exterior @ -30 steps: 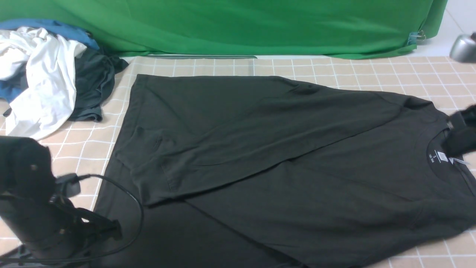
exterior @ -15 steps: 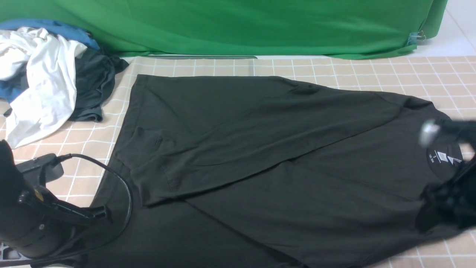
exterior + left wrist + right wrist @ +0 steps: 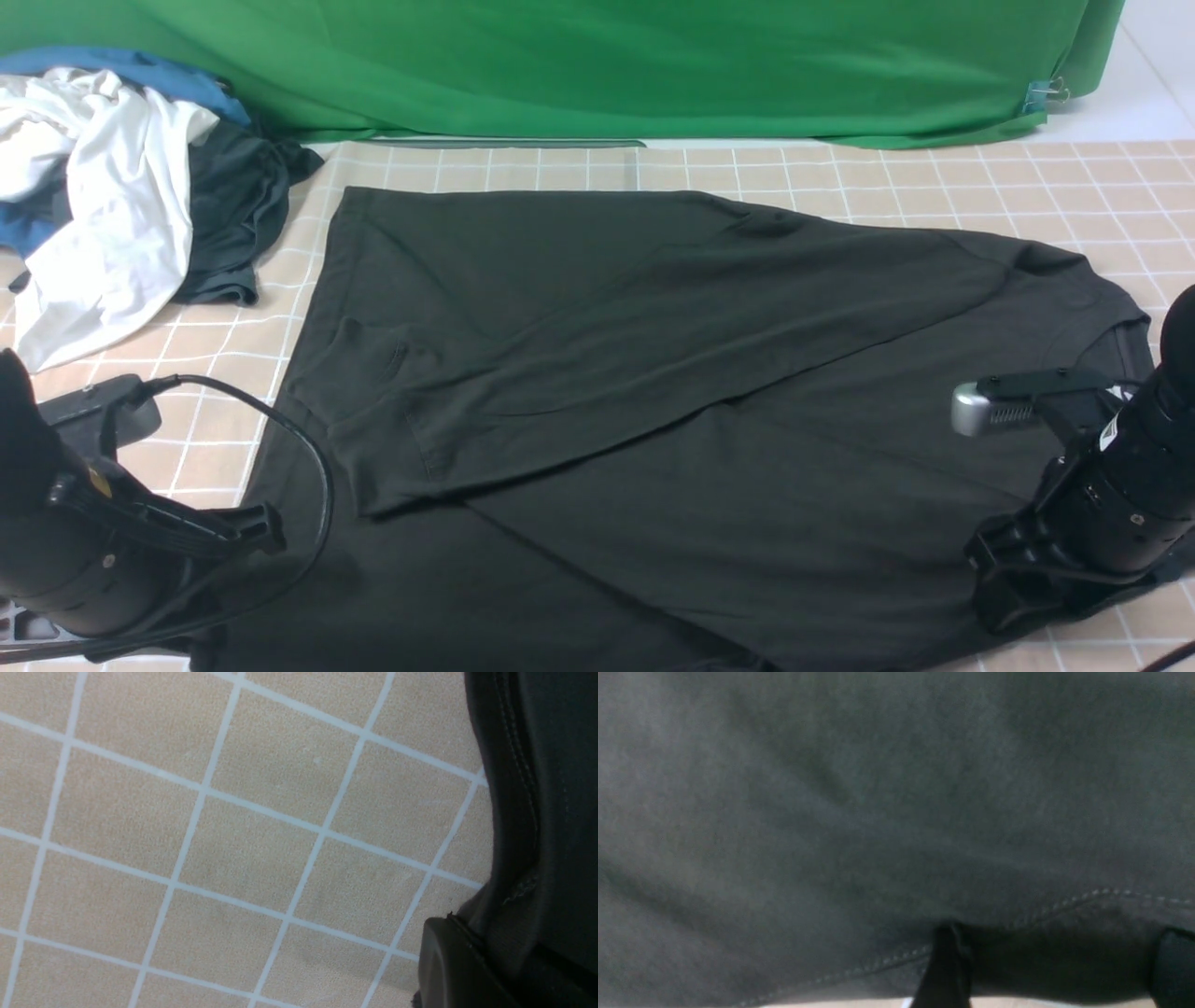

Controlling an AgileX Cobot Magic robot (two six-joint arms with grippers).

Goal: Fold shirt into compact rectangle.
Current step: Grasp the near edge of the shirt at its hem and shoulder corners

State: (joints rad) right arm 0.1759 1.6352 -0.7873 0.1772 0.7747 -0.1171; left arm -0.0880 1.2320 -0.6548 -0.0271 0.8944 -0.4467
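The black shirt (image 3: 653, 373) lies spread over the checked table, its far side folded diagonally across the body. Its neck label and print are hidden. My left gripper (image 3: 261, 534) is low at the shirt's near-left hem corner. In the left wrist view, one finger (image 3: 448, 961) presses against the stitched hem (image 3: 514, 812), and the gripper (image 3: 504, 970) looks shut on that fabric. My right gripper (image 3: 994, 583) sits on the near-right edge below the collar. In the right wrist view, that gripper (image 3: 1059, 970) is open, its fingers (image 3: 945, 966) straddling the shirt's seamed edge (image 3: 1064, 905).
A heap of white (image 3: 103, 205), blue and dark grey clothes (image 3: 233, 215) lies at the far left. A green cloth backdrop (image 3: 597, 65) closes the far side. A black cable (image 3: 308, 448) loops from the left arm over the shirt's left edge.
My right arm has swung from the collar down to the shirt's near-right edge, covering the neck label. The left arm has stayed at the near-left hem, rising only a little.
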